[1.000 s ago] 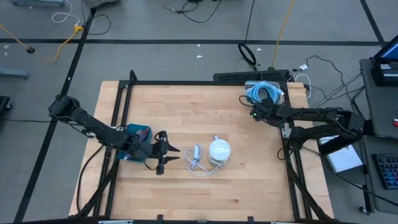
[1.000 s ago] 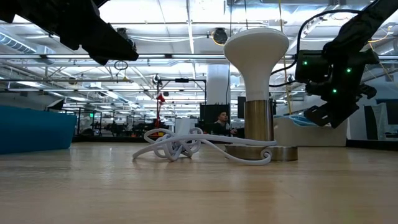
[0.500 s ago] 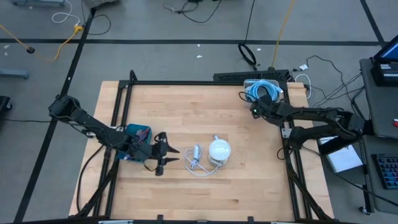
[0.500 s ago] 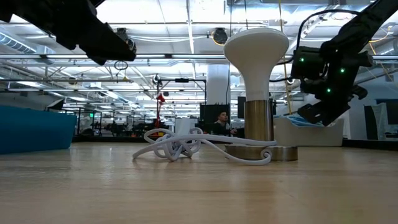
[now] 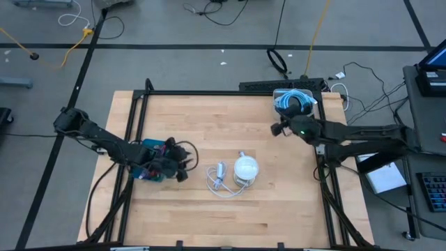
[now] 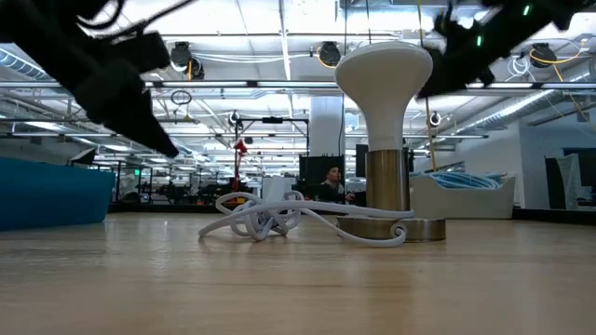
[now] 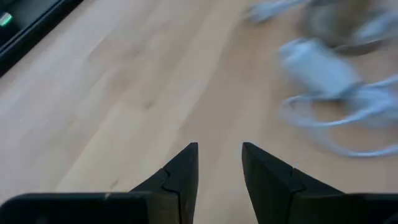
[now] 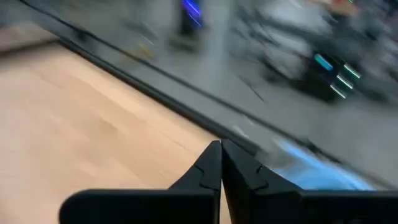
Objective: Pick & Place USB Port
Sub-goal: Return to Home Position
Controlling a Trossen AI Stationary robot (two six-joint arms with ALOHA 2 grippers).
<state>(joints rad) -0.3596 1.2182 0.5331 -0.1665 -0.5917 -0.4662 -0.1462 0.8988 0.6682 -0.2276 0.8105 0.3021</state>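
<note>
A white USB plug block point(image 5: 219, 170) with its looped white cord lies on the wooden table beside a white mushroom-shaped lamp point(image 5: 245, 169), which stands on its round metal base point(image 6: 391, 226). In the left wrist view the plug block point(image 7: 318, 67) shows blurred, ahead of the fingers. My left gripper point(image 5: 187, 164) hovers left of the cord, open with a narrow gap point(image 7: 219, 154), touching nothing. My right gripper point(image 5: 274, 130) hangs above the table's far right part, near the bin, with its fingers shut point(image 8: 221, 152) and empty.
A white bin holding coiled blue cables point(image 5: 295, 102) sits at the table's far right corner. A blue box point(image 5: 157, 148) stands at the left edge under my left arm. A black frame point(image 5: 209, 93) runs round the table. Bare wood lies in the middle and near side.
My left gripper has turned and tipped downward, and in the high view its widely spread fingers have come closer together. My right gripper has risen and shifted slightly toward the table's left, away from the bin. The cord and lamp have stayed put.
</note>
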